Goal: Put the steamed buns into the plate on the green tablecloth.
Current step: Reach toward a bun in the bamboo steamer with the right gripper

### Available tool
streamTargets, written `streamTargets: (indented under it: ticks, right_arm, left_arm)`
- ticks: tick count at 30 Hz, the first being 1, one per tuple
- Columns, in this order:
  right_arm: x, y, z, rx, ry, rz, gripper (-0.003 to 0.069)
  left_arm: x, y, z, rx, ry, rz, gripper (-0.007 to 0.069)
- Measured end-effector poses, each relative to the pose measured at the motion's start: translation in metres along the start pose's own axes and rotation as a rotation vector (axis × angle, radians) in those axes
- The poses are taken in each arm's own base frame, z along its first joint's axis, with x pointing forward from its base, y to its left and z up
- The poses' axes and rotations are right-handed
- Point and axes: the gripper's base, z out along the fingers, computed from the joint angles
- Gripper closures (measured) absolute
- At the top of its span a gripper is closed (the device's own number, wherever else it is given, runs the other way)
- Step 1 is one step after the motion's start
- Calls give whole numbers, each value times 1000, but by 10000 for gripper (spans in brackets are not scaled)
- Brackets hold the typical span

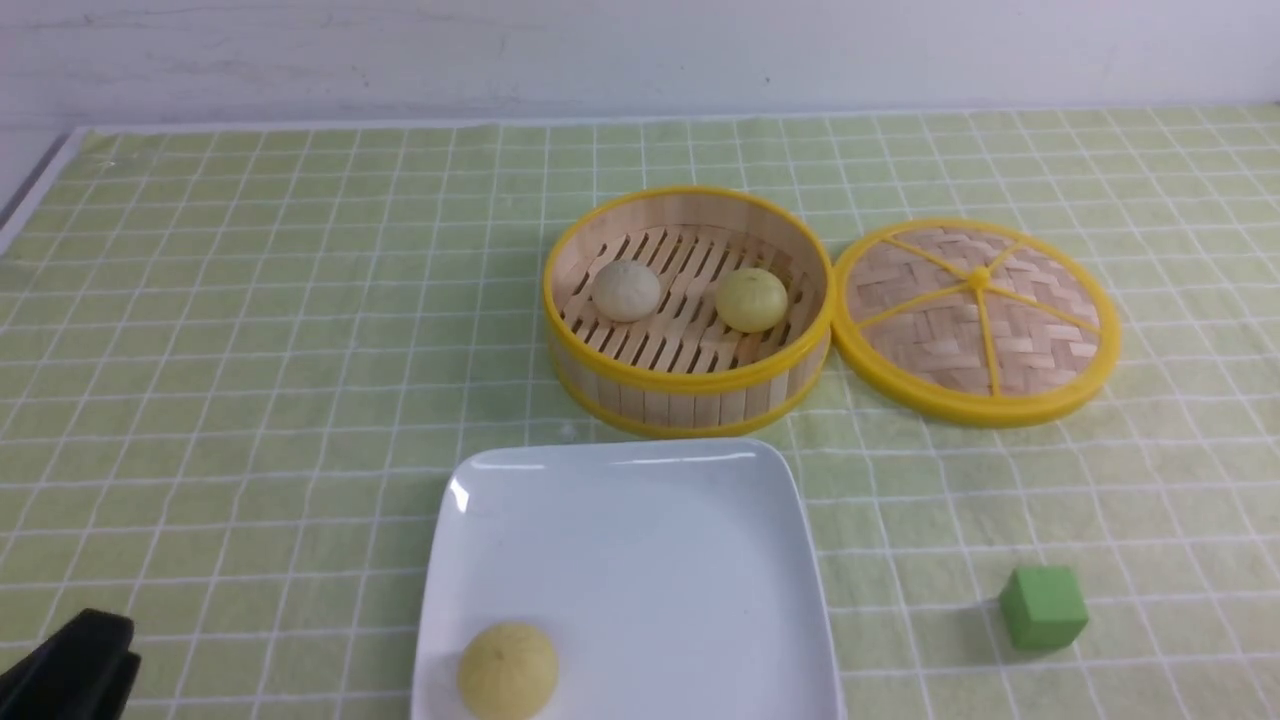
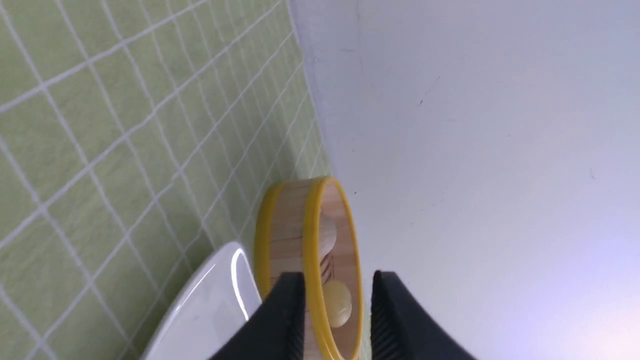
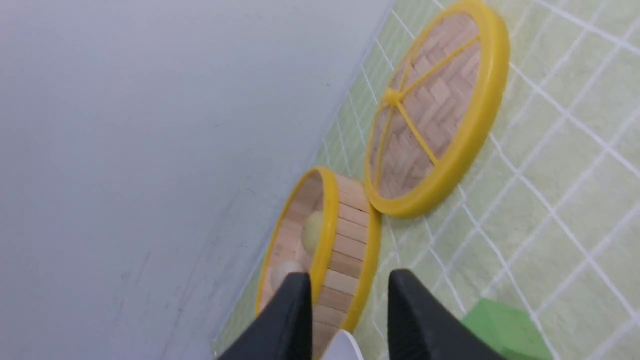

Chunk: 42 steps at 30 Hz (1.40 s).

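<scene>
One pale yellow steamed bun (image 1: 507,670) lies in the near left corner of the white square plate (image 1: 650,560) on the green tablecloth (image 1: 250,300). A whitish bun (image 1: 627,291) and another yellow bun (image 1: 751,299) sit in the bamboo steamer basket (image 1: 690,395) just behind the plate. My left gripper (image 1: 70,670) shows at the bottom left corner, away from the plate. In the left wrist view that gripper (image 2: 337,275) is open and holds nothing. My right gripper (image 3: 350,276) is also open and empty; it is out of the front view.
The woven steamer lid (image 1: 975,320) lies flat to the right of the basket, touching it. A green cube (image 1: 1043,606) stands on the cloth to the right of the plate. A pale wall runs along the table's far edge.
</scene>
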Motion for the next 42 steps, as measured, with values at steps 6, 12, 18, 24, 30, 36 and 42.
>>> streamTargets:
  ticks: [6,12,18,24,30,36,42]
  right_arm:
    - [-29,58,-3,22,5,-434,603]
    - [-37,52,31,590,474,-648,671]
    - [-18,44,91,695,884,-605,669]
    - [34,64,156,315,1246,-627,663]
    - [71,93,245,157,1329,-789,658]
    - [78,112,319,162,1234,-917,641]
    - [84,111,377,222,1129,-973,538]
  left_arm:
    - [-11,-58,-9,32,24,300,545]
    - [-14,-70,22,-434,352,543,622]
    - [-15,-64,65,-724,683,681,622]
    - [-11,-52,91,-782,845,720,622]
    - [-8,-48,96,-786,885,705,622]
    - [-8,-47,96,-786,888,701,613]
    - [-8,-48,97,-785,888,699,587]
